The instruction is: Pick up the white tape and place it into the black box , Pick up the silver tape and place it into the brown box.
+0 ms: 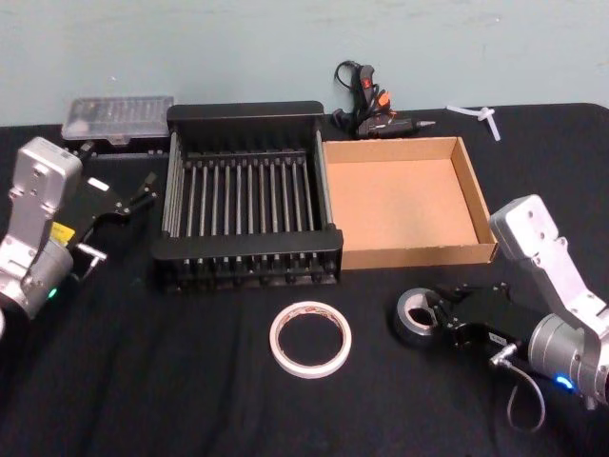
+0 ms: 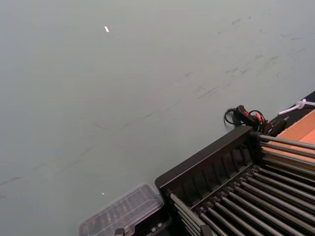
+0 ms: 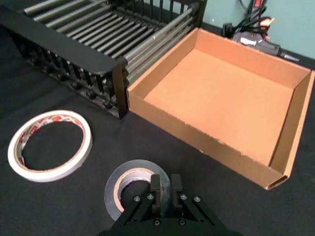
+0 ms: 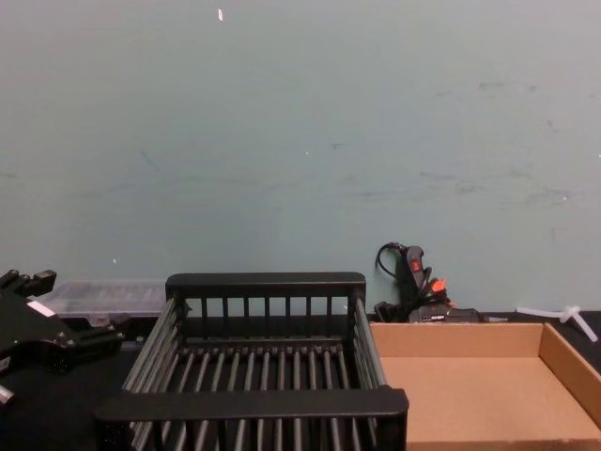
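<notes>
In the head view the right gripper (image 1: 440, 315) sits at the lower right of the frame, its jaws pinching the wall of the silver tape (image 1: 416, 315), which lies flat on the black surface (image 1: 171, 381) just in front of the brown box (image 1: 409, 200). The right wrist view shows this closely: the two fingers (image 3: 156, 186) are pressed together over the near side of the silver tape (image 3: 129, 184), one inside the hollow core and one outside.

The white tape (image 1: 310, 338) lies flat at the lower centre of the head view, near the front rim of the black box (image 1: 249, 119) but apart from it, and well to the left of the silver tape. In the right wrist view the white tape (image 3: 49, 145) is at the left edge.

The black box and the brown box stand side by side, touching, with the black box on the left.

The left gripper (image 1: 119, 200) hangs at the left of the head view, beside the black box, its jaws spread wide and holding nothing. A clear plastic case (image 1: 116, 119) sits at the upper left, and a glue gun (image 1: 376, 109) lies behind the boxes.
</notes>
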Motion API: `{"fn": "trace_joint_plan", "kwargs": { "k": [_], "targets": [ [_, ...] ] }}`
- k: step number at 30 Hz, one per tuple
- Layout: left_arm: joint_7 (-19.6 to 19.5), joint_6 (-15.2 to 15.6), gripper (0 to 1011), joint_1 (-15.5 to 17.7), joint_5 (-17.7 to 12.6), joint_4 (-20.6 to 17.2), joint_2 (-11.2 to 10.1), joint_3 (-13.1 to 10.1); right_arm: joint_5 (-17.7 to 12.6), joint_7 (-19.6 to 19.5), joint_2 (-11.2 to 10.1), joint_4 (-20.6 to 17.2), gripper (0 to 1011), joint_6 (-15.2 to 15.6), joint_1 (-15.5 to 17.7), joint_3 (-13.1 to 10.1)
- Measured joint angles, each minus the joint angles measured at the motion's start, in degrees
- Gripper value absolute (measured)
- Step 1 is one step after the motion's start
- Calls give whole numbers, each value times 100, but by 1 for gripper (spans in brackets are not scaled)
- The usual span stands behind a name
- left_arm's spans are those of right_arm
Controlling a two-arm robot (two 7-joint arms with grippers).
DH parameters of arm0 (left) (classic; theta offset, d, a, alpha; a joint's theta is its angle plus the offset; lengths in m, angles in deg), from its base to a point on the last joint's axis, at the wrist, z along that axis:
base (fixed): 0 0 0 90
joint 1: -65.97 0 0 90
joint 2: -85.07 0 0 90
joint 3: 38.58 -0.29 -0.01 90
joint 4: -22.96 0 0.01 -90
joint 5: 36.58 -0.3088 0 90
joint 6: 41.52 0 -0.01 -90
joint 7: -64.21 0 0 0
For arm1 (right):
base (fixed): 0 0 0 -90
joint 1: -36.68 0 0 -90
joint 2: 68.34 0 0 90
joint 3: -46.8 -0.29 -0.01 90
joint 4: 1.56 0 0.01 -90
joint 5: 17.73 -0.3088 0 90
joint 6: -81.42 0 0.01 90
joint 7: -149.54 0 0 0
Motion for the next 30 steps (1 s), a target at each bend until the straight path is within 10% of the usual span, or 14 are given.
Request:
{"fn": "trace_joint_plan", "kwargs": {
  "k": [30],
  "targets": [
    [0, 0, 1000, 0, 0, 0, 0, 0, 182, -97, 179, -143, 131, -567, -694, -357]
  ]
}}
